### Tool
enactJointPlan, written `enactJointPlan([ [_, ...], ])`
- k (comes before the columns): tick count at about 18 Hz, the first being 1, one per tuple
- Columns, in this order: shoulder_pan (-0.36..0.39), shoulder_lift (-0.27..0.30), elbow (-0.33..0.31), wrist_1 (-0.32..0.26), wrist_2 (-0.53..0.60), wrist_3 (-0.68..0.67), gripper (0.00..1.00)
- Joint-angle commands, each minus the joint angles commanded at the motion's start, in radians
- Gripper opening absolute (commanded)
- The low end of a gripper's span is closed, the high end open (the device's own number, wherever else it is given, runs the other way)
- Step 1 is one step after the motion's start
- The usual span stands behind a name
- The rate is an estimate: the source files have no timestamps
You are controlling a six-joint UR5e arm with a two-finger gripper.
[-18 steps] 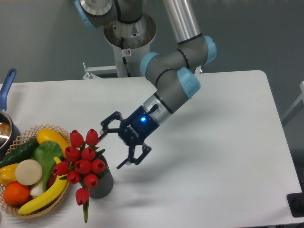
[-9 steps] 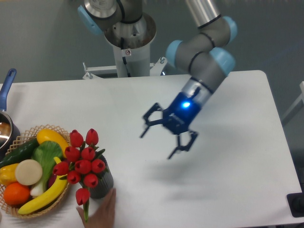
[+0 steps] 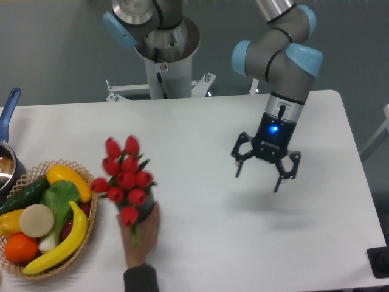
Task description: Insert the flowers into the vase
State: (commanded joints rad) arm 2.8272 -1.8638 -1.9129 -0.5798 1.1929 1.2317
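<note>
Gripper: the gripper [image 3: 265,170] hangs over the right half of the table [image 3: 200,121], pointing down, its two dark fingers [image 3: 240,159] spread wide with nothing between them; a blue light glows on the wrist just above.
Arm: grey and pale-blue links rise from the gripper toward 12 o'clock and leave the top edge.
Flowers: the flowers [image 3: 124,180], a bunch of red tulip heads with green leaves, stand at about 9 o'clock from the gripper and well apart from it, over the left-centre of the table; they look slightly blurred.
Vase: the vase [image 3: 144,210] shows only as a dark sliver under the tulips, mostly hidden by blooms and by the hand; the stems appear to go down into it.
Hand: a person's hand [image 3: 141,234] reaches in from the bottom edge at 6 o'clock of the flowers, wrapped around the vase's lower part.
Basket: a wicker basket [image 3: 45,216] of fruit and vegetables sits just beside the flowers at their 8 o'clock.
Pot: a metal pot [image 3: 7,161] with a blue handle is cut by the left edge, at 10 o'clock of the basket.
</note>
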Motion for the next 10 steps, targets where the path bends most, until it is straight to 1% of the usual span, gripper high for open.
enactJointPlan([
  [3, -0.049, -0.002, 0.011, -0.015, 0.132, 0.006, 1.0],
  [4, -0.054, 0.002, 0.011, -0.023, 0.167, 0.023, 1.0],
  [6, -0.089, 0.002, 0.012, -0.032, 0.22, 0.052, 1.0],
  [10, -0.147, -0.003, 0.006, -0.043, 0.367, 0.052, 1.0],
])
